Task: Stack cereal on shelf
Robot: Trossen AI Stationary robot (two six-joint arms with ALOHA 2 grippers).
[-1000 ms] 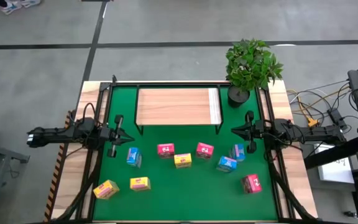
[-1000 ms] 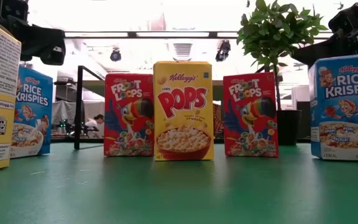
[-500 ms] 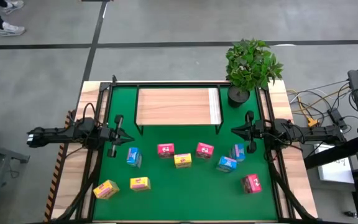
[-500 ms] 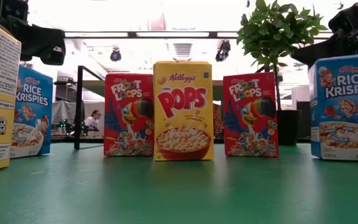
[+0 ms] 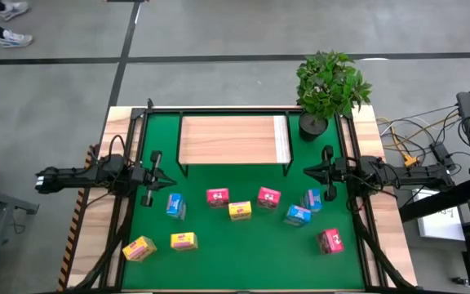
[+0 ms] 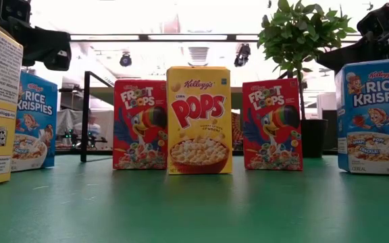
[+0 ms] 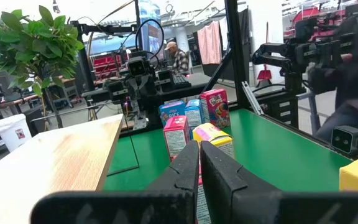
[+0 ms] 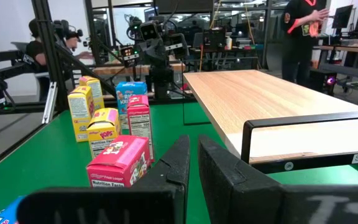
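Green mat [image 5: 219,253] bounded left and right by black frame rails; open strip between shelf [image 5: 233,140] at far centre and cereal boxes [image 5: 240,211] scattered across near half. Potted plant [image 5: 330,88] at far right corner. Left gripper [image 5: 168,180] at left edge, fingers closed, empty, boxes near-right of tips. Right gripper [image 5: 308,171] at right edge, fingers closed, empty, blue box [image 5: 312,200] just nearer.
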